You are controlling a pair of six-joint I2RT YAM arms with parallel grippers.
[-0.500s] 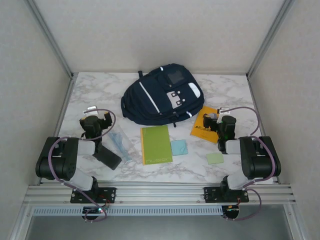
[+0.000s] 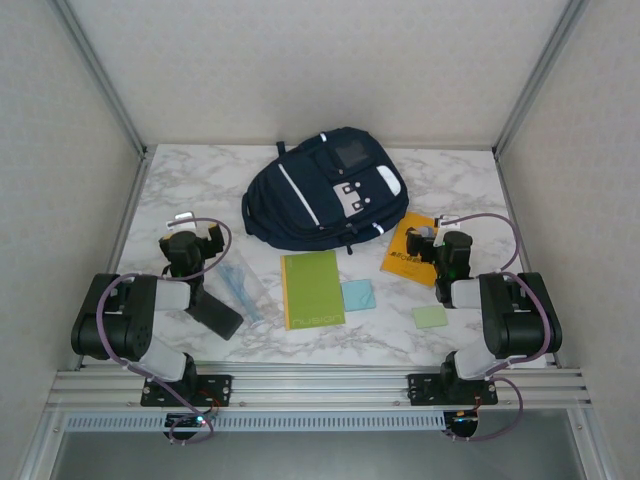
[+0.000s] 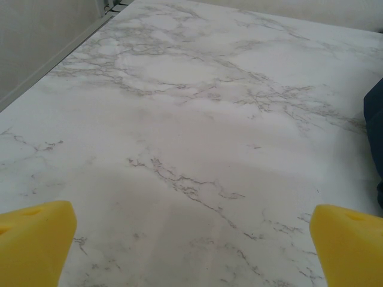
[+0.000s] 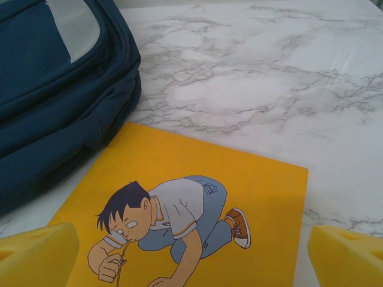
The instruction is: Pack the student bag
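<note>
The bag (image 2: 322, 190) lies at the back centre of the counter (image 2: 180, 190), front face up. Its white stripes, grey square patch and white buckle patch are all showing. It is dark navy and by far the largest thing there.

The left tool (image 2: 197, 226) sits over the left side of the counter, well apart from the bag. Its fingers stand wide apart with nothing between them. In the left wrist view the yellow pads (image 3: 36, 239) frame bare marble, and a dark sliver of the bag shows at the right border.

The right tool (image 2: 430, 232) is over the far part of a yellow book (image 2: 402, 255), its fingers likewise spread and empty. In the right wrist view the book's cover shows a cartoon boy crouching. The book's far left corner lies against or just beside the bag's lower side; I cannot tell which.

In front of the bag lies a green notebook (image 2: 312, 288). Just to its right is a blue pad (image 2: 358, 295), and a green pad (image 2: 431, 316) lies further right, near the right arm. A clear pouch (image 2: 240, 283) lies to the left of the notebook. A black slab (image 2: 215, 315) rests beside the left arm.
</note>
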